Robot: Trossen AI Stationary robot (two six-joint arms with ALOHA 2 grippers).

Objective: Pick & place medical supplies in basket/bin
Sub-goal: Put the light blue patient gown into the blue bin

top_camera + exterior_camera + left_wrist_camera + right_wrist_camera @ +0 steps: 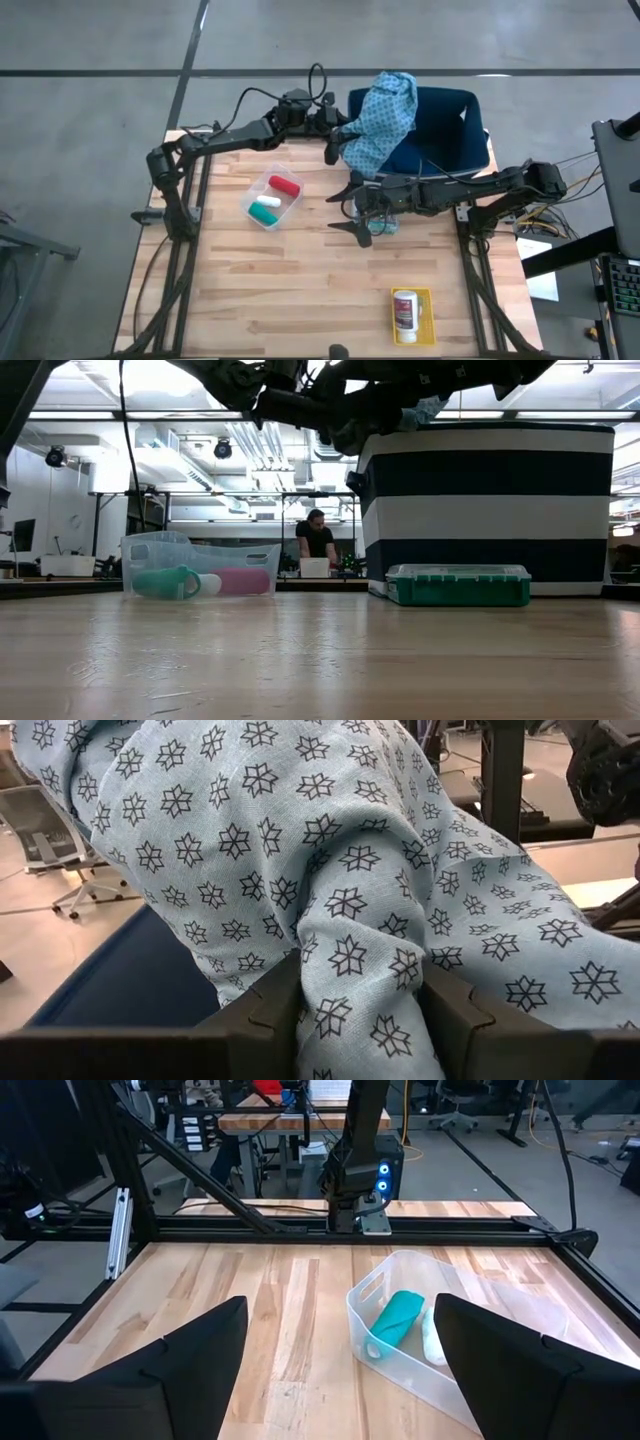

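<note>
I log my left gripper (333, 150) clamped on the light-blue star-patterned cloth (380, 122), draped beyond it over the navy basket (470, 130), right gripper (352, 208) spread empty, 3 cylinders (272, 197) and bottle (406, 311) pending.

Label of the white pill bottle (406, 311) perhaps too small to read
</note>
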